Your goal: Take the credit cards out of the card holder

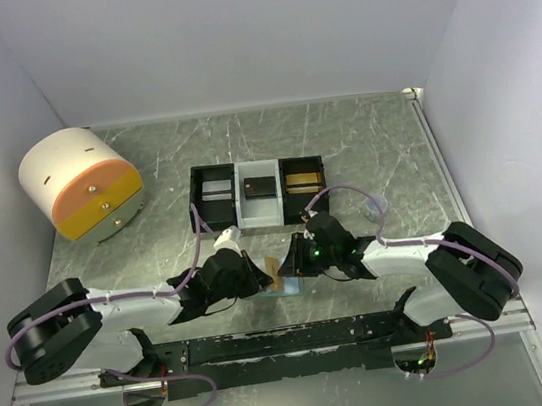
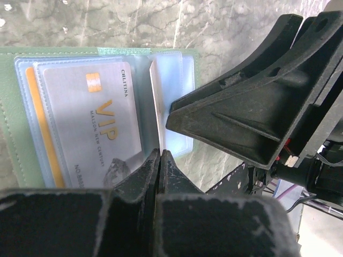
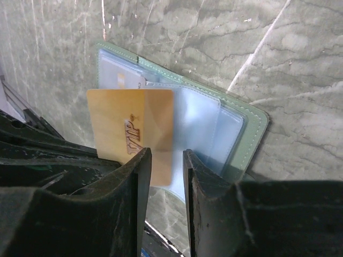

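**A:** What is at the far left?

**B:** A round white unit [image 1: 76, 180] with orange, yellow and green drawer fronts. It stands on the grey marbled surface [image 1: 365, 149], well apart from the rest.

**A:** And the left gripper [image 2: 160, 160]?

**B:** It is low, in front of the black-and-white tray. Its jaws are pressed together. The thin edge of a gold card [image 3: 131, 123] runs straight into their tips, so they pinch this card.

**A:** Which way does this card point?

**B:** It is raised above the card holder [image 3: 252, 134], and its face is turned toward the right arm. In the right wrist view its long axis goes up and down, and the letters VIP read upward.

**A:** Where is the holder?

**B:** It lies open and flat between the two grippers, in front of the black-and-white tray [image 1: 196, 201]. Its clear sleeves face up. In the right wrist view its long axis runs from upper left to lower right. A silver card [image 2: 91, 123] sits in one sleeve, with its long axis pointing away from the left jaws.

**A:** And the right gripper [image 3: 166, 155]?

**B:** Its jaws have a narrow gap and hold nothing. The lower edge of the gold card shows through this gap. One fingertip [image 2: 174, 111] comes just beside the card.
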Robot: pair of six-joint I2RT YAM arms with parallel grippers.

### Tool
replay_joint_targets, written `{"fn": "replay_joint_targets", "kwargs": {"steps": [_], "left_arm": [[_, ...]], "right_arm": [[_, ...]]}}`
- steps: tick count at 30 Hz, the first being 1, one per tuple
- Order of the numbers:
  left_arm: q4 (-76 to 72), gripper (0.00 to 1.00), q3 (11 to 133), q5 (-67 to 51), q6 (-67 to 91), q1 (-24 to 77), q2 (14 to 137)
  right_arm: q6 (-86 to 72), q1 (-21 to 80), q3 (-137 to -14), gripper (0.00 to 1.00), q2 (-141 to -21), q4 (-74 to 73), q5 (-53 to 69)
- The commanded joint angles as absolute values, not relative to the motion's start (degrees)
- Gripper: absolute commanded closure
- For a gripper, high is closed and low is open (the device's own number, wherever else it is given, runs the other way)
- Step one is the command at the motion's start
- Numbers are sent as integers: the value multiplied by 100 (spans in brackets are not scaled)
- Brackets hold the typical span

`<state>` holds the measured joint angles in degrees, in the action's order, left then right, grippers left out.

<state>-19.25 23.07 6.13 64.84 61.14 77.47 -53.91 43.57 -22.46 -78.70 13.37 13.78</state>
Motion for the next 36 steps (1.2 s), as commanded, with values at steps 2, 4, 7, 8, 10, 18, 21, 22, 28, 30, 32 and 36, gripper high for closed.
{"fn": "replay_joint_targets", "kwargs": {"steps": [2, 4, 7, 8, 10, 18, 21, 22, 28, 30, 32, 36], "left_arm": [[-1375, 93, 2354, 896, 6520, 6108, 7298], [-1180, 93, 2362, 960, 6481, 6109, 7152], [-930, 93, 2398, 1001, 6420, 6113, 6966], [-860, 93, 2411, 998, 6398, 6109, 6923], [-738, 93, 2431, 1010, 6369, 6108, 6870], [-119, 93, 2515, 1273, 6466, 6108, 6555], [32, 93, 2492, 1350, 6469, 6108, 6320], [85, 93, 2484, 1369, 6461, 6108, 6252], [304, 93, 2468, 1408, 6407, 6108, 5945], [378, 93, 2462, 1422, 6416, 6108, 5852], [429, 93, 2443, 1453, 6395, 6108, 5771], [327, 93, 2446, 1375, 6137, 6108, 5573]], "right_arm": [[-4783, 4351, -2317, 68, -7581, 560, 1173], [-4580, 4351, -2405, 67, -7433, 519, 1267], [-4425, 4359, -2554, 67, -7257, 357, 1308], [-4395, 4359, -2588, 67, -7211, 363, 1351], [-4386, 4366, -2648, 67, -7156, 418, 1528], [-4596, 4456, -2781, 67, -7527, 1069, 1967], [-4589, 4480, -2849, 67, -7830, 1160, 2044], [-4595, 4484, -2879, 67, -7936, 1120, 2002], [-4551, 4502, -2988, 68, -8230, 513, 1394], [-4513, 4517, -2988, 68, -8042, 277, 1122], [-4448, 4519, -2991, 68, -7824, 204, 1083], [-4308, 4523, -2986, 67, -7379, 338, 1265]]}}
